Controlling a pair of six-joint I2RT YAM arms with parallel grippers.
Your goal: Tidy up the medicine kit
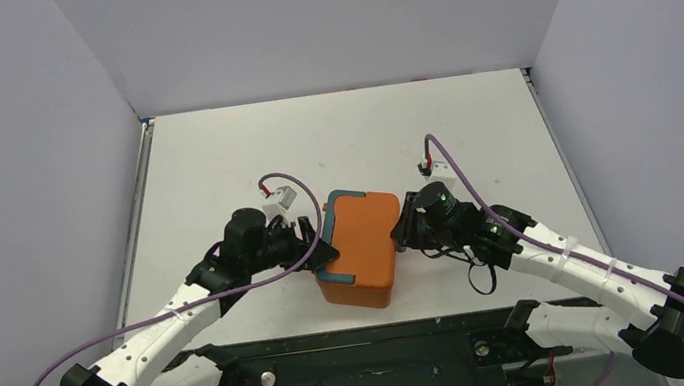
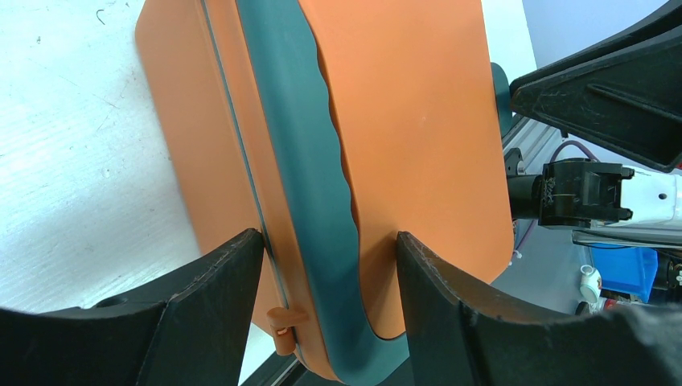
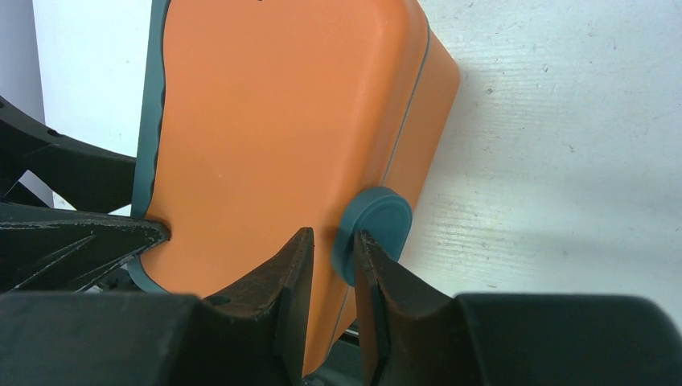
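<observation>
Straddling the medicine kit (image 1: 359, 247), left jaws spread; right jaws part open at its teal latch (image 3: 371, 232).

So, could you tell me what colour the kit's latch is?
Teal, against the orange medicine kit; the latch shows best in the right wrist view.

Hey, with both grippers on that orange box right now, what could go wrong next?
The right gripper is still part open around only the edge of the small teal latch, so it may slip off. The left gripper holds the kit's edge across the teal handle; the medicine kit could still slide or twist on the table if the latch is pulled.
</observation>
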